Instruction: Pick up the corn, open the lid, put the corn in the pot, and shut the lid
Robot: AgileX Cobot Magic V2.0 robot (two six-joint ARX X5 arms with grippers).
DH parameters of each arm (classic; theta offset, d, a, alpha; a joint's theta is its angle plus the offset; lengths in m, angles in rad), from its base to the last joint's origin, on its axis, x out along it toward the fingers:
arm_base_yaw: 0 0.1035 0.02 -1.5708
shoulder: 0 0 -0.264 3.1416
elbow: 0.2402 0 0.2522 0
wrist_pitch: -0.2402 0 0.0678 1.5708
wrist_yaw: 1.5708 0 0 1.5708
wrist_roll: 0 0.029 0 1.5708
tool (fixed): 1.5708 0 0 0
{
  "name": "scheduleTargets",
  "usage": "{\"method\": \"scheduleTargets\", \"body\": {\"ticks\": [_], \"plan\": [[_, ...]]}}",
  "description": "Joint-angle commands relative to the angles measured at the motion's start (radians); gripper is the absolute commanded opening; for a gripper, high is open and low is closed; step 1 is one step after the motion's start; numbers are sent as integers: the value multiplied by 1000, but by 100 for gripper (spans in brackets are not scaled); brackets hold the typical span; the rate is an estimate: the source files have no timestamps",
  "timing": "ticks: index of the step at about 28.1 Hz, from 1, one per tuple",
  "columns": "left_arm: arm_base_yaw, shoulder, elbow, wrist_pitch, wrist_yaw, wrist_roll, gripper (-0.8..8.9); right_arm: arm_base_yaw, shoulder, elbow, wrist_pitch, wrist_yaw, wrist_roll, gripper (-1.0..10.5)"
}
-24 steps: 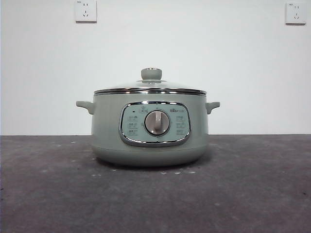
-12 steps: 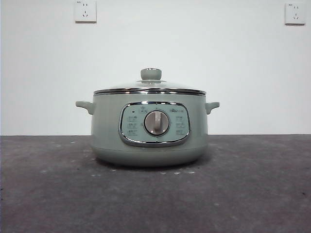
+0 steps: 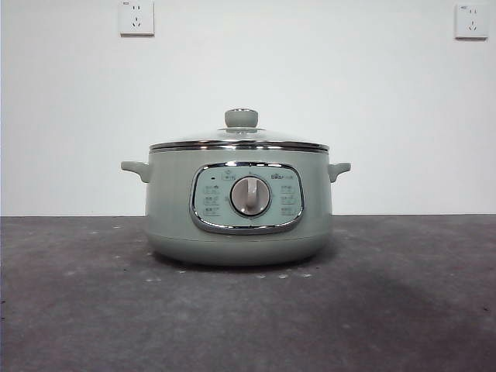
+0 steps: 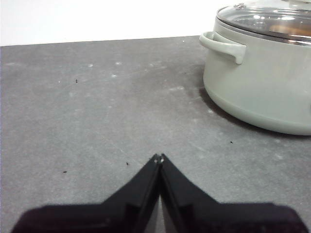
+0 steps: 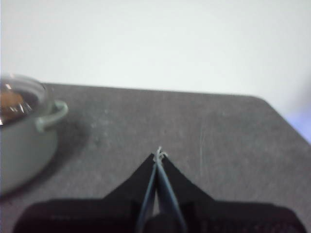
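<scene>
Pot: round pale sage-green electric cooking pot (image 3: 239, 205), centre of the front frame on the dark grey speckled table (image 3: 85, 310).
Lid: shallow clear glass lid with chrome rim and sage-green knob (image 3: 241, 133), seated on the pot.
Corn: an orange-yellow shape (image 4: 294, 30) shows through the glass, inside the pot.
Left gripper (image 4: 159, 158): jaws together, empty, over bare table, near the pot's side handle (image 4: 222, 45).
Right gripper (image 5: 159, 155): jaws together, empty, apart from the pot.
Wall: two white sockets (image 3: 136, 17) in the upper corners.

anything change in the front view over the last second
Nothing visibly changed. The pot sits in the same spot on the table, the lid closed on it, and no arm shows in the front view.
</scene>
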Motion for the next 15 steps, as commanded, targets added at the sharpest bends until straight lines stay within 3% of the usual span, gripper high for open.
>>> {"method": "scheduleTargets", "body": {"ticks": [1,10,15], "plan": [[3,0,-10,7,5,-6,-1,-2,-64,-125,63,-3,33,2],[3,2,-10,8,5,-6,-1,-2,-96,-304,121,-3,54,2],[3,6,-10,10,5,-6,-1,-2,-96,-315,143,-3,66,2]]}}
